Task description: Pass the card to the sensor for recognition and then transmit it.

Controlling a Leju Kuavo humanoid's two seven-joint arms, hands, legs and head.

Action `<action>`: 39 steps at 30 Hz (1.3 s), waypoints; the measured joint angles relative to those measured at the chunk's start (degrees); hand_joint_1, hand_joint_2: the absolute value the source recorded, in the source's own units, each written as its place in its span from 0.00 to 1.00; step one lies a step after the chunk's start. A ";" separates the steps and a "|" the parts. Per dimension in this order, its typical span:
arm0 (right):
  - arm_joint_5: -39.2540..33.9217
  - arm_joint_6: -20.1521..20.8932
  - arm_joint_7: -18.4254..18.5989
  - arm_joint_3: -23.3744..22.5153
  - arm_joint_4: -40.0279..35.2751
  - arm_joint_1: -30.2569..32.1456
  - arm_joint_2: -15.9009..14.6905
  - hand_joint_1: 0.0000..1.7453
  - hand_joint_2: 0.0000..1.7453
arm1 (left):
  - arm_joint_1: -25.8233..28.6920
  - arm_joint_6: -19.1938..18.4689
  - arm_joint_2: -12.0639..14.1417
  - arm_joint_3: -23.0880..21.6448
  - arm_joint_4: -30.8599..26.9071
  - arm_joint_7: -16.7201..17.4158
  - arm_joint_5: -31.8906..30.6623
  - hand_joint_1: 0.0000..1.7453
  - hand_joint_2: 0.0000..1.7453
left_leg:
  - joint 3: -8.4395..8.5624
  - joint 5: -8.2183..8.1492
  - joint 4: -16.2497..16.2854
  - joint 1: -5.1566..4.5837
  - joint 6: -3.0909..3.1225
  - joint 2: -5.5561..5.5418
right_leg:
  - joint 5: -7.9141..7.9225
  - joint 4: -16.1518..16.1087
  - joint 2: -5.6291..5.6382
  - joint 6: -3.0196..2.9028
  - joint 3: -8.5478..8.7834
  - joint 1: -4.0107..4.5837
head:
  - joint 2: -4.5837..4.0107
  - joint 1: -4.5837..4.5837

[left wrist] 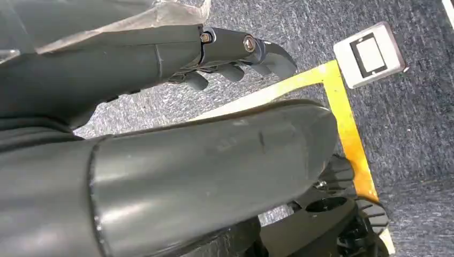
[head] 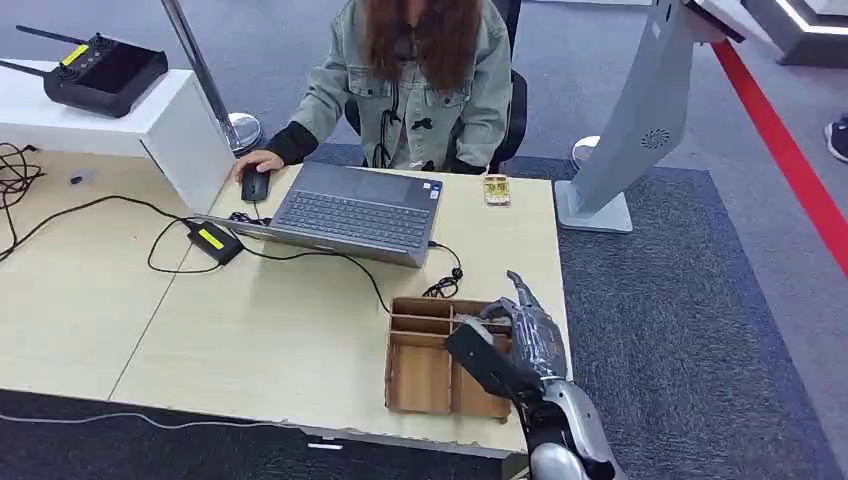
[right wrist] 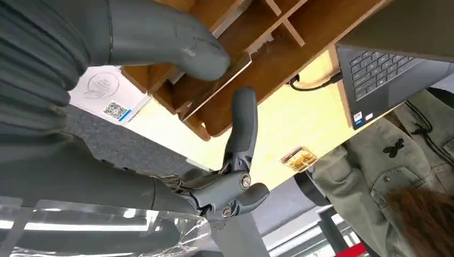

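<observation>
My right hand [head: 525, 340] hovers over the wooden divided tray [head: 420, 375] at the table's front right corner. In the right wrist view its thumb [right wrist: 171, 43] presses on a thin brown card [right wrist: 219, 77] that lies tilted over a tray [right wrist: 300, 27] compartment. One finger [right wrist: 243, 118] reaches along the card's far edge, so the card sits between the two. A white pad [right wrist: 107, 91] with a wave symbol and a QR code lies on the table beside the tray. My left hand [left wrist: 214, 176] hangs over the carpet and holds nothing.
A person [head: 420, 90] sits across the table at a laptop [head: 355, 210], one hand on a mouse [head: 255, 185]. Cables and a black adapter [head: 215, 240] run across the middle. A small yellow item [head: 497, 190] lies by the laptop. A grey kiosk stand [head: 630, 130] rises right of the table.
</observation>
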 joint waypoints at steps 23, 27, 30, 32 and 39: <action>0.94 -0.46 0.00 -0.28 1.84 -1.29 0.02 0.72 1.00 | 0.01 -0.09 0.00 0.00 0.00 0.00 -0.13 0.00 0.00 | 0.02 0.00 0.00 0.00 0.00 0.00 | 0.00 0.00 0.00 0.00 0.01 0.00 | 0.00 0.00; 0.98 -0.48 -0.13 -0.28 2.06 -1.43 0.02 0.75 1.00 | 0.01 -0.07 0.00 0.00 0.00 0.00 -0.15 0.00 0.00 | 0.02 0.00 0.00 0.00 0.00 0.00 | 0.00 0.00 0.00 0.00 0.02 0.00 | 0.00 0.02; 1.03 -0.48 -0.20 -0.31 2.10 -1.49 0.02 0.77 1.00 | 0.01 -0.07 0.00 0.00 0.00 0.00 -0.15 0.00 0.00 | 0.02 0.00 0.00 0.00 0.00 0.00 | 0.00 0.00 0.00 0.00 0.02 0.00 | 0.00 0.02; 1.05 -0.55 -0.28 -0.28 2.21 -1.56 0.02 0.78 1.00 | 0.01 -0.07 0.00 0.00 0.00 0.00 -0.15 0.00 0.00 | 0.02 0.00 0.00 0.00 0.00 0.00 | 0.00 0.00 0.00 0.00 0.02 0.00 | 0.00 0.00; 1.14 -0.81 -0.44 -0.31 2.67 -1.75 0.07 0.80 1.00 | 0.01 -0.07 0.00 0.00 0.00 0.00 -0.17 0.00 0.00 | 0.03 0.01 0.00 0.00 0.00 0.00 | 0.01 0.00 0.00 0.00 0.03 0.00 | 0.00 0.02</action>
